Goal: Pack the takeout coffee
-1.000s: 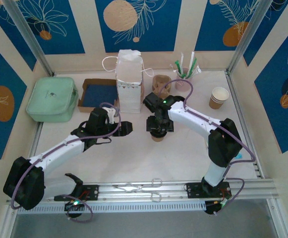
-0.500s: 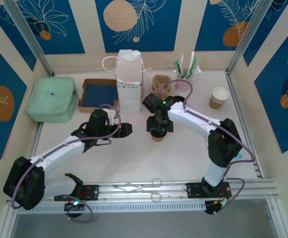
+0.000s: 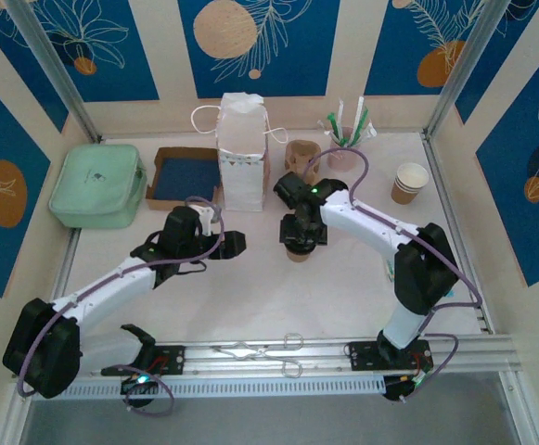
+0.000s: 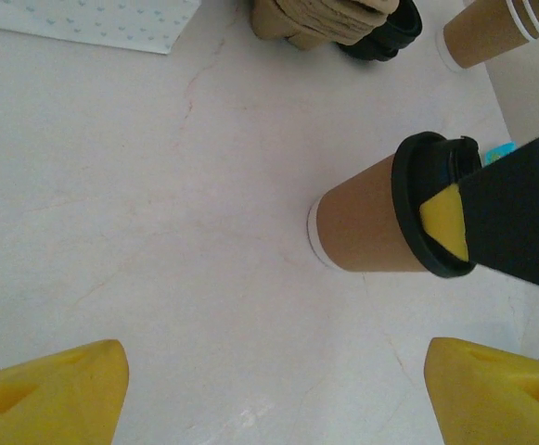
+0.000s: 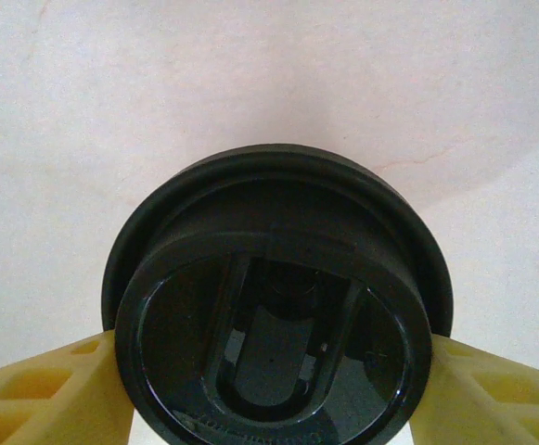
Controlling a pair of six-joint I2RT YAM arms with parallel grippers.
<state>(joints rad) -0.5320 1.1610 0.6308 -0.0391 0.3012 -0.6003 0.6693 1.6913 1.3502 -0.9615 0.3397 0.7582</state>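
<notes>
The takeout coffee (image 3: 296, 252), a kraft-brown cup with a black lid, stands upright mid-table. My right gripper (image 3: 299, 236) hangs straight over it. In the right wrist view the black lid (image 5: 274, 306) sits between the yellow fingers (image 5: 56, 394), which touch its rim on both sides. The left wrist view shows the cup (image 4: 366, 227) from the side, with one right-gripper pad (image 4: 445, 222) against the lid. My left gripper (image 3: 237, 243) is to the cup's left, open, and its jaws (image 4: 278, 389) hold nothing over bare table.
A white paper bag (image 3: 241, 153) stands behind the cup. A brown pulp carrier (image 3: 301, 156) and a pink cup of straws (image 3: 343, 153) sit to its right. Stacked paper cups (image 3: 410, 183) are far right. A brown tray (image 3: 181, 176) and green pouch (image 3: 97, 185) are at left.
The right gripper's jaws have narrowed onto the lid and its wrist has shifted slightly right and back. The left arm has barely moved and stays open.
</notes>
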